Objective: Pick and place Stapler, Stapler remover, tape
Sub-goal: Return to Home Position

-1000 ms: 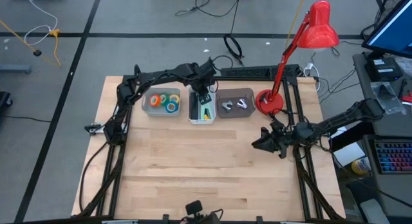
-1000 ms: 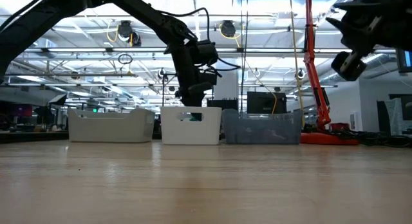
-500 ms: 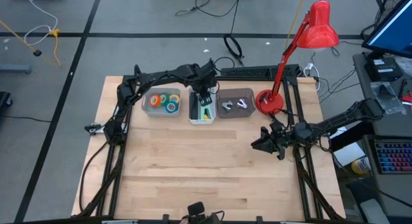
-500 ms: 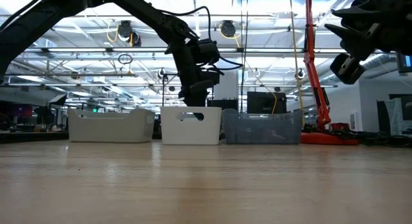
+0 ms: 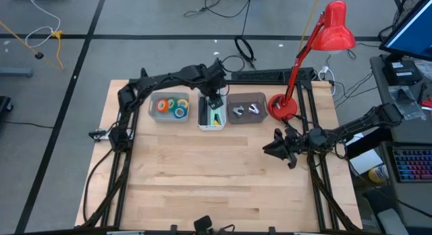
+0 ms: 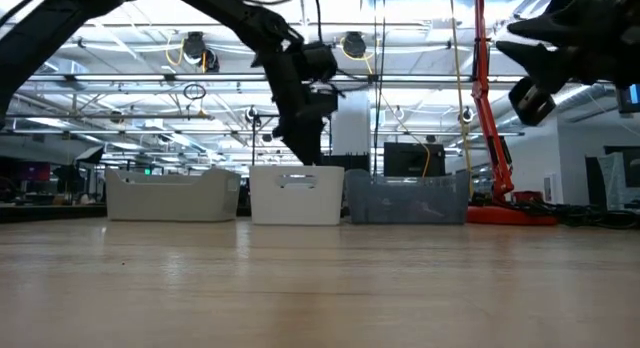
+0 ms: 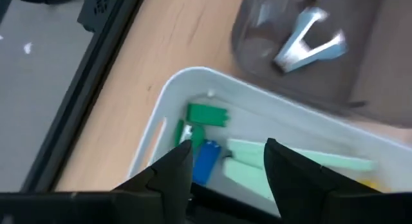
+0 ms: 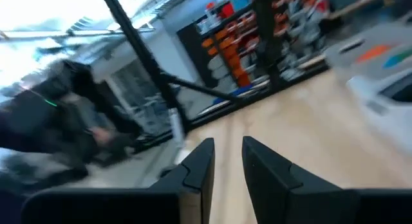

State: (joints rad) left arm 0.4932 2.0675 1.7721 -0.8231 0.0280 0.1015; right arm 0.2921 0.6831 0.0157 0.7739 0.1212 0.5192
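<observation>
Staplers (image 7: 207,114), green, blue and pale green, lie together in the white bin (image 5: 201,120) at the far edge of the counter (image 5: 202,174) as the left tool (image 6: 305,138) lifts away from them. A second ago it hung low at the bin's rim; now it stands higher above it, fingers about half open and carrying nothing. With the tape rolls (image 5: 173,105) gathered in the pale bin (image 5: 152,108) alongside and the stapler removers (image 5: 244,111) in the grey bin (image 5: 262,98), the sorting looks finished and the rise reads as a withdrawal. The left arm reaches in from the counter's rear left corner, wrist turned down over the bin. The right arm stretches in from the right side, its right tool (image 5: 273,146) raised over bare wood near the red lamp (image 5: 283,107), fingers a narrow gap apart and empty, edged slightly inward.
</observation>
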